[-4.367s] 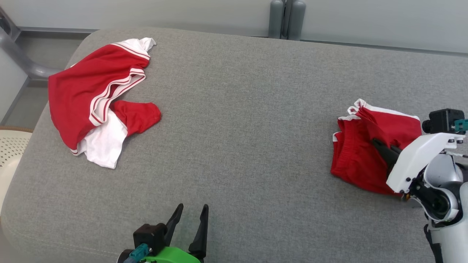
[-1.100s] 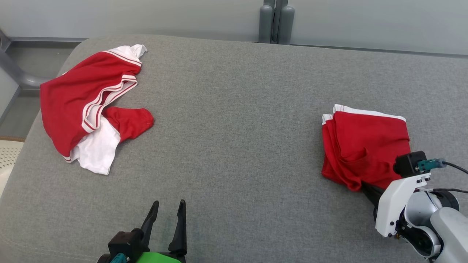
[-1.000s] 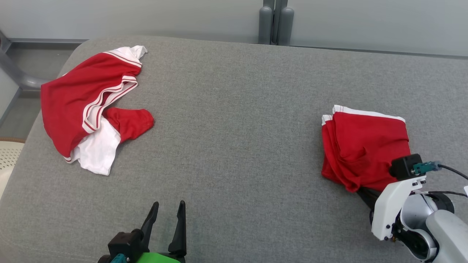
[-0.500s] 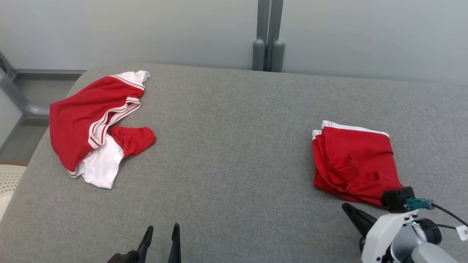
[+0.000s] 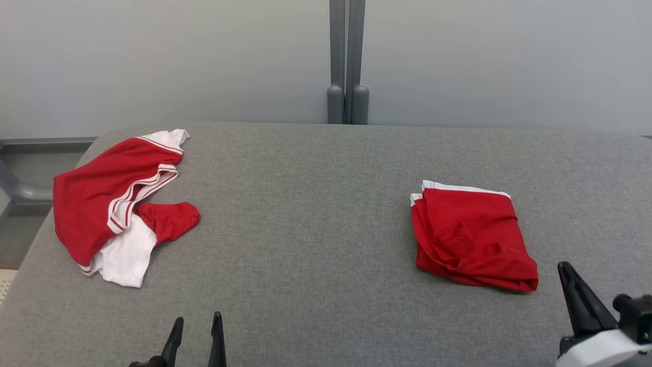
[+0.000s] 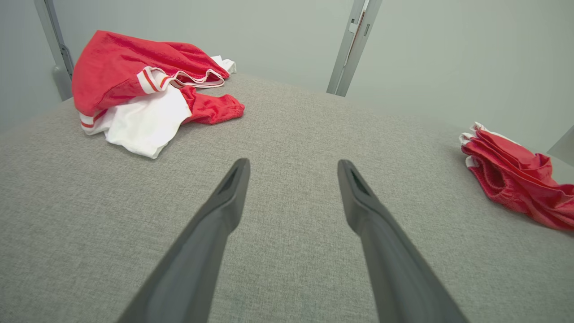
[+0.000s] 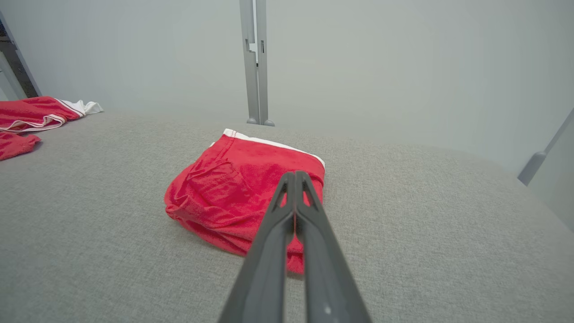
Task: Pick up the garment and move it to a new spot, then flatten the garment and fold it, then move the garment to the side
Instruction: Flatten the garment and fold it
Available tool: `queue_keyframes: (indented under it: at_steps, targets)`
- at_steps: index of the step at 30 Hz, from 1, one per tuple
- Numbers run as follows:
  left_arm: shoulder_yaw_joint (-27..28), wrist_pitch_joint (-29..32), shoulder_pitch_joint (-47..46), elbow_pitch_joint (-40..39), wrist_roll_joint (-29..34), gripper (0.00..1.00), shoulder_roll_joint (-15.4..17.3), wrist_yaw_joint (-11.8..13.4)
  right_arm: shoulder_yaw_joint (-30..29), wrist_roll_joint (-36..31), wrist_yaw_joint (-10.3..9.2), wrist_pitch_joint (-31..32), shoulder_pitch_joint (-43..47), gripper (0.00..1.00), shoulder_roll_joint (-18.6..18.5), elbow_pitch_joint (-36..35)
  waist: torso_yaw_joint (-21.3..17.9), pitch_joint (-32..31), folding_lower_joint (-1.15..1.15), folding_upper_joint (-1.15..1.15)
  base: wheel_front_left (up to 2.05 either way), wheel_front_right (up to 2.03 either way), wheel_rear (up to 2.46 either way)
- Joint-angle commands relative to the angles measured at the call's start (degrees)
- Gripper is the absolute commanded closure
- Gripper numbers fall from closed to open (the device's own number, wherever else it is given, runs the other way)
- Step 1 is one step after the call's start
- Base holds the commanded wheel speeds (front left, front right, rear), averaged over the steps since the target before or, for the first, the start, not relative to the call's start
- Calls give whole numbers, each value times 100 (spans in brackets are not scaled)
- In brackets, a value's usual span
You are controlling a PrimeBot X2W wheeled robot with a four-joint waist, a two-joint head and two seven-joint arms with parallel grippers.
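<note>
Right gripper (image 5: pixel 564 269) is pinched shut on nothing, now drawn back clear of the folded red garment (image 5: pixel 471 237); a second ago it sat at the cloth's near corner. Head camera has tilted up as well. Grey padded surface (image 5: pixel 305 214): garment rests folded on its right side, well apart from the crumpled red-and-white heap (image 5: pixel 109 204) at left. Left gripper (image 5: pixel 197 326) splayed wide, idle. Judged: move-aside done, task about finished.
</note>
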Motion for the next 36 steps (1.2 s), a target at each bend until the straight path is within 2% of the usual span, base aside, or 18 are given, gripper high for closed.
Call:
queue_keyframes:
  at_steps: [1,2,3,4,9,16,17,18,19,20,26,29,36]
  targets:
    - [33,-1,90,-30,19,0,11,-23,-145,-149,-8,-12,240,63,101,-68,-7,-1,0,0,0,0,0]
    - [45,-1,102,-45,26,0,10,-24,-281,-249,-7,-13,369,52,215,-138,-8,0,0,0,0,0,0]
    - [52,-1,109,-55,24,0,10,-25,-366,-330,-8,-14,437,29,291,-188,-8,3,0,0,0,0,0]
    - [55,-1,120,-68,22,0,10,-26,-445,-408,-7,-15,509,0,366,-231,-9,6,0,0,0,0,0]
    - [49,-1,135,-106,15,0,11,-25,-596,-539,-8,-16,711,0,583,-315,-9,35,0,0,0,0,0]
    - [28,-1,85,-144,19,0,11,-20,-738,-452,-8,-16,421,0,586,-301,-5,169,0,0,0,0,0]
    - [15,-1,67,-136,30,0,11,-35,-750,-396,-8,-17,350,40,544,-192,0,207,0,0,0,0,0]
    - [3,-1,42,-128,36,0,11,-50,-714,-399,-8,-17,248,59,457,-135,10,253,0,0,0,0,0]
    - [-15,-1,-3,-116,52,0,10,-69,-673,-401,-8,-16,89,89,340,-46,29,308,0,0,0,0,0]
    - [-33,-1,-42,-106,63,0,11,-75,-616,-413,-8,-17,-34,98,230,44,51,368,0,0,0,0,0]
    - [-160,-1,-411,53,88,0,11,-184,-51,-452,-8,-16,-1322,100,-491,960,184,1058,0,0,0,0,0]
    - [-197,-1,-632,151,30,0,11,-228,490,-423,-8,-15,-2006,100,-851,1515,312,1348,0,0,0,0,0]
    - [-402,-1,-1035,483,-72,0,12,-294,1815,74,-9,286,-2898,100,-1376,2563,682,1705,0,0,0,0,0]
